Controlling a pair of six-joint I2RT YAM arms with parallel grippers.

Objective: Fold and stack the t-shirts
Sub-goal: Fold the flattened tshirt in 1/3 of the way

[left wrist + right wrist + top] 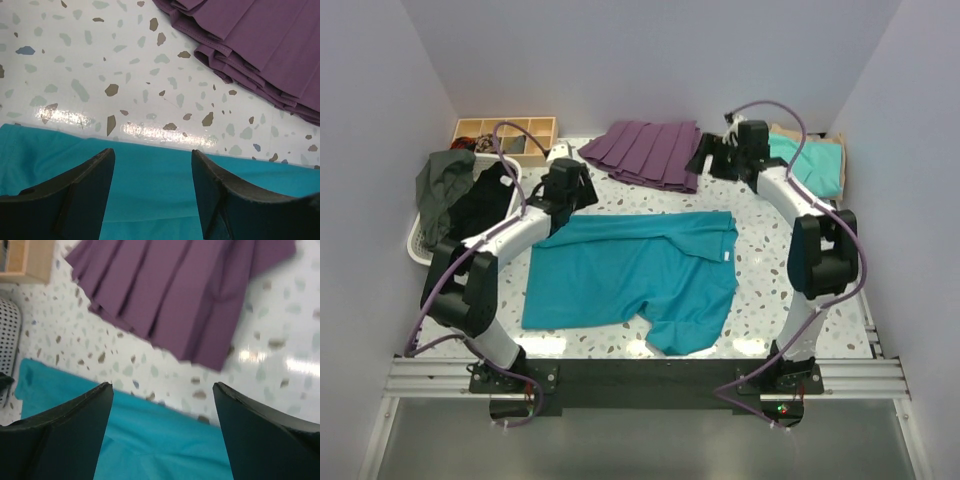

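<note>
The deep teal-blue t-shirt point(630, 275) lies spread on the table's middle, with one sleeve toward the front. It also shows in the left wrist view point(150, 195) and in the right wrist view point(160, 445). The mint-green t-shirt point(810, 165) lies folded at the back right on top of the tan one point(836, 148). My left gripper point(570, 200) point(152, 151) is open and empty, just above the teal shirt's far left edge. My right gripper point(712, 160) point(161, 385) is open and empty, raised over the back of the table beside the purple garment.
A purple pleated garment point(645, 152) point(260, 45) point(185, 295) lies at the back centre. A white basket point(425, 240) with dark clothes point(460, 195) stands at the left. A wooden compartment box point(505, 130) sits at the back left. Walls close in on three sides.
</note>
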